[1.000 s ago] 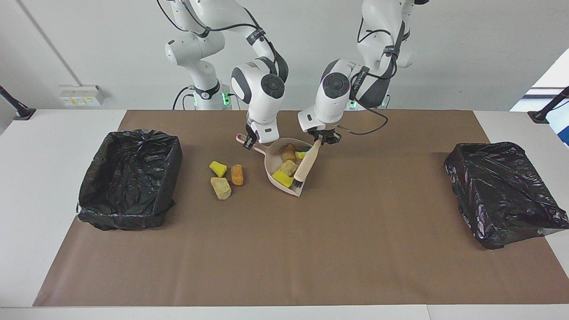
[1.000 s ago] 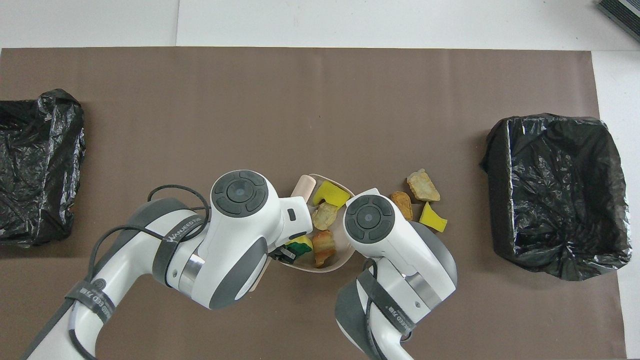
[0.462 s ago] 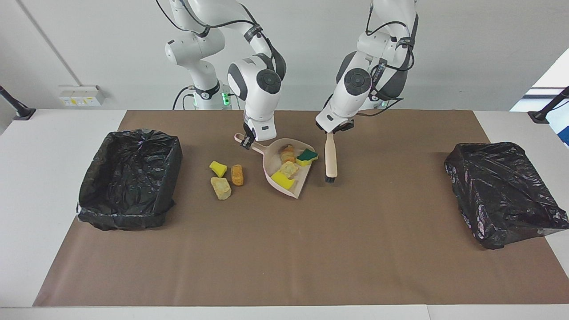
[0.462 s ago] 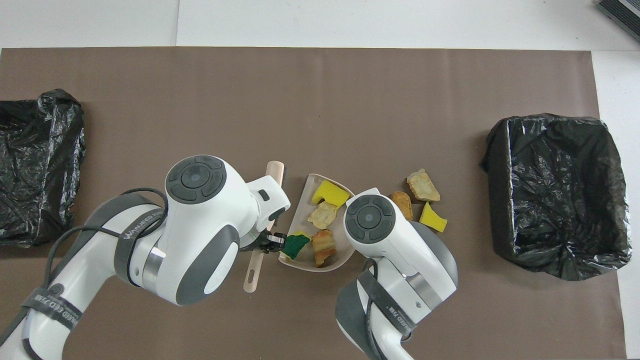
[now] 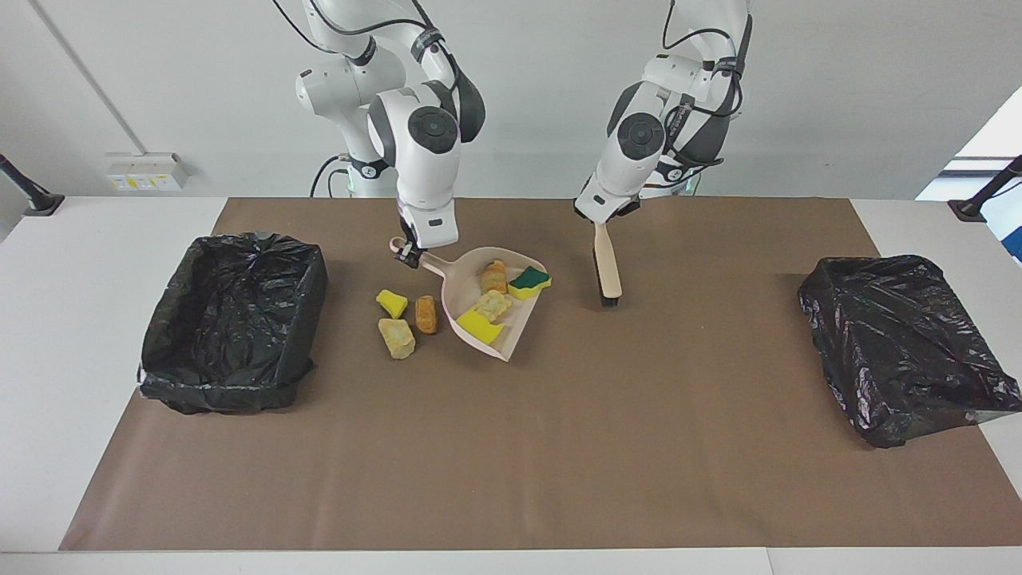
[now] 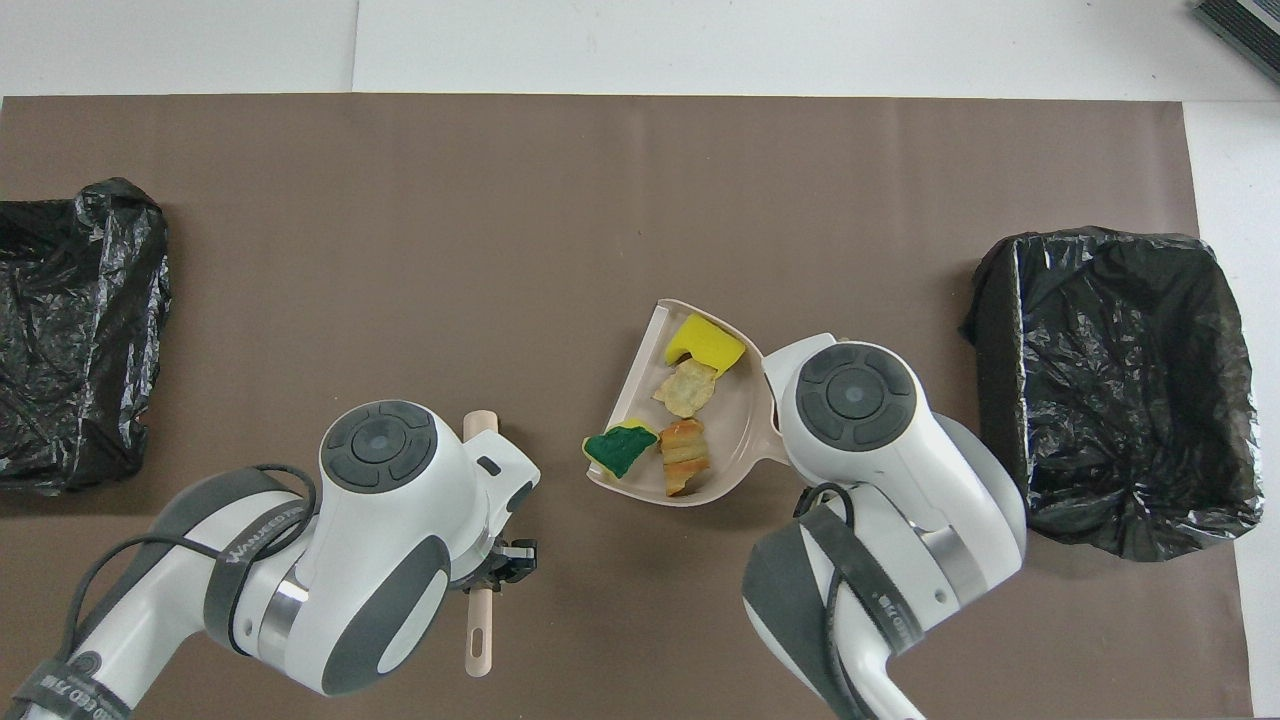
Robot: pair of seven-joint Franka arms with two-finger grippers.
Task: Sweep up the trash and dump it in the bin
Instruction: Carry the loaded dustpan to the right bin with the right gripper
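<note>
Facing view: right arm (image 5: 409, 254) over dustpan (image 5: 487, 307)

**Bright, even light across both views**

Soft, diffuse light from above, with only faint, short shadows under the dustpan (image 5: 487, 307) and the brush (image 5: 607, 267). The black bin liners (image 5: 231, 319) catch small crinkled highlights. No harsh glare on the brown mat (image 5: 511, 447). Focus is crisp throughout, with straight edges.
</note>
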